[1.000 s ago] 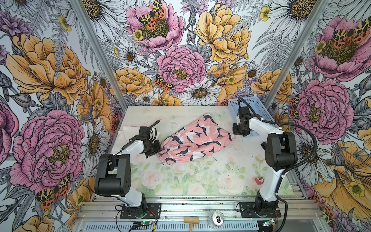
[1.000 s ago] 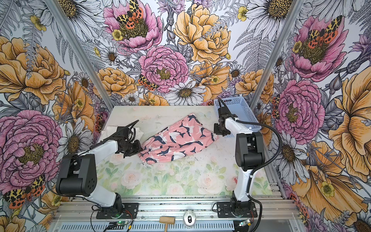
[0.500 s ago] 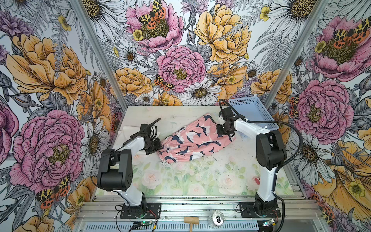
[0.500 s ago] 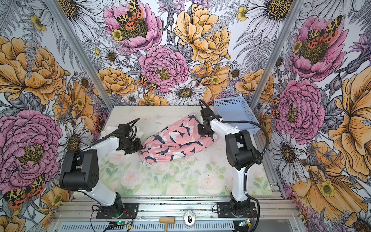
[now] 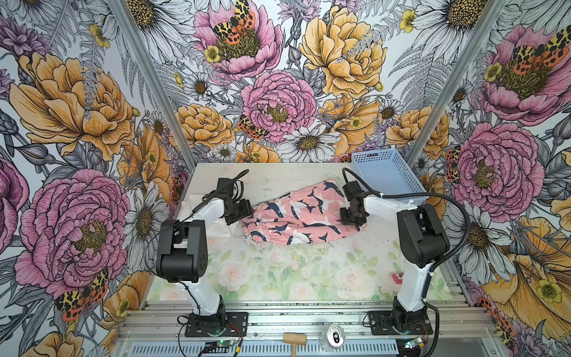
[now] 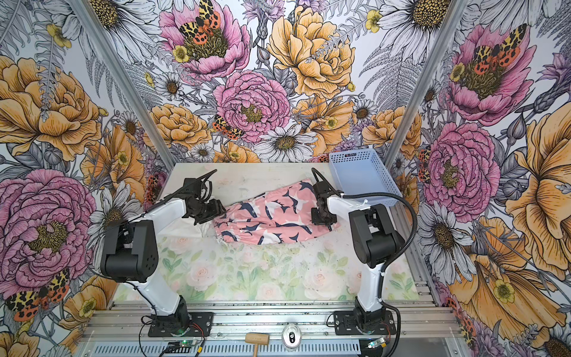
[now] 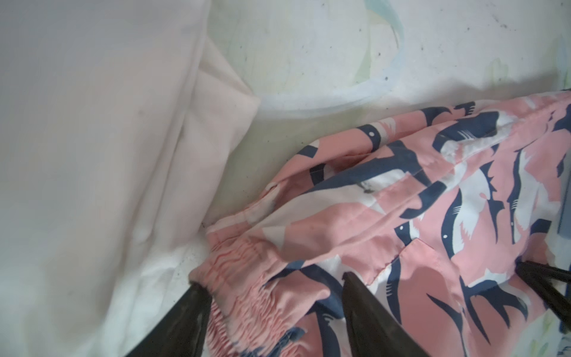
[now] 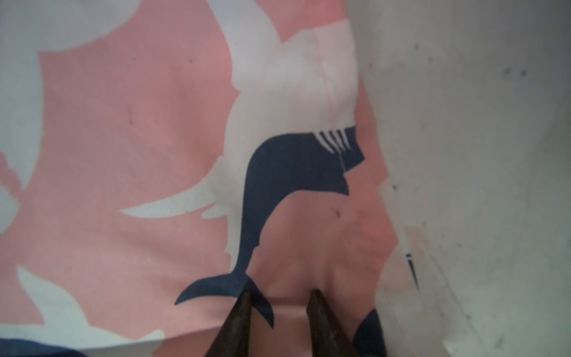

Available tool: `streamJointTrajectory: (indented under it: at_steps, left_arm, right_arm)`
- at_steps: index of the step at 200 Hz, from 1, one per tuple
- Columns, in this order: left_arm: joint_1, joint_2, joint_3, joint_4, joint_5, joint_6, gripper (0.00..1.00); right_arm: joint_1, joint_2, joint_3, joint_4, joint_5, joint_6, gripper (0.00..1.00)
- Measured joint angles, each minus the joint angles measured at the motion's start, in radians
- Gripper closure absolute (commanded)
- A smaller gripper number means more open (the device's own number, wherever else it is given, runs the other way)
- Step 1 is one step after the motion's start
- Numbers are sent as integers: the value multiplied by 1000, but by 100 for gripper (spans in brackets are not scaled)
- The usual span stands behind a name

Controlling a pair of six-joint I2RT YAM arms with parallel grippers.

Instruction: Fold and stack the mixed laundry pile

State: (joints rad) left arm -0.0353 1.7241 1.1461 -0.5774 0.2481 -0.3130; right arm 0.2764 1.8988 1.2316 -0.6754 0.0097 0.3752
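Left gripper is now opened wide, nothing held: the elastic waistband of the pink cloth garment printed with navy and white sharks is dropped, slack between the jaws. Right gripper is now set on the opposite end, jaws partly open on that cloth. A regrasp for the fold is judged next; the plain white T-shirt is left rumpled just outside the left jaws.

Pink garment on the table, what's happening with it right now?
The pink garment lies across the table's far half, a tool at each end. The left tool stands open over its elastic waistband. The right tool presses on the opposite end, tips a little apart on the cloth; a grip isn't certain. The white T-shirt lies by the left tool; the blue basket sits far right.
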Motion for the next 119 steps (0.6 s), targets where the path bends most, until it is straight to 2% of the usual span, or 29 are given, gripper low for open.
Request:
streamJointTrajectory:
  at_steps: [33,71,96,119]
  left_arm:
    - [0,-102,-2,-37,-25,5,1]
    - [-8,-203,-91,-37,-16,-6,1]
    - [-42,-181,-185,-39,-1,-21,1]
    - [-60,-128,-202,-30,25,-28,1]
  right_arm:
    - [0,-76,-90,-46,6,69,66]
    - [2,-144,-126,-153,18,111,64]
    - [2,-180,-69,-219,24,110,62]
    - [2,-180,40,-232,21,101,60]
